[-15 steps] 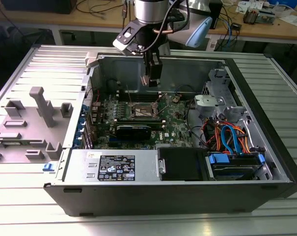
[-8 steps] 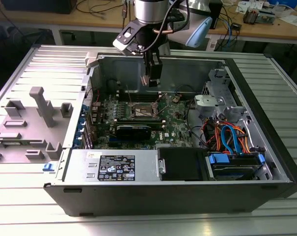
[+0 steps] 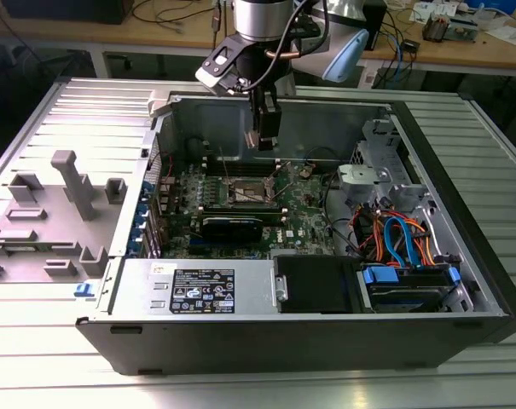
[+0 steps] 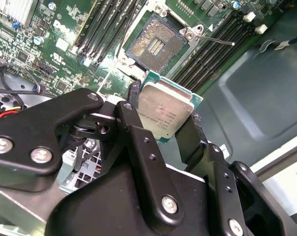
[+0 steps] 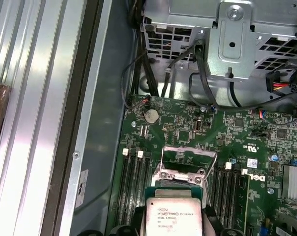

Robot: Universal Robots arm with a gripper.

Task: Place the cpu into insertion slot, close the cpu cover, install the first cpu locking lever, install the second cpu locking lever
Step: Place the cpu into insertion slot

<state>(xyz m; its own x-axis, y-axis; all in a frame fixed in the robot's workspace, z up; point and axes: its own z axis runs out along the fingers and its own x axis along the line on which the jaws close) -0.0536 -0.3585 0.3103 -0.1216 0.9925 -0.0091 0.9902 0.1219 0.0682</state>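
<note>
My jaws squeeze the cpu [image 4: 166,110] near the bare insertion slot [image 4: 155,43]. The cpu cover [image 5: 180,176] stands open; nothing is done yet.

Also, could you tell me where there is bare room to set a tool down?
The slatted table is bare on the exterior view's right of the case and along its front. The ribbed panel is free beyond the grey fixtures. Crowded: the orange and blue cables, and the insertion slot, where the gripper holds the cpu above.

Exterior view overlooks open case [image 3: 326,119], wrist views close, sharing cpu [image 4: 165,110] [image 5: 174,216] and motherboard [image 4: 40,29] [image 5: 236,128]
</note>
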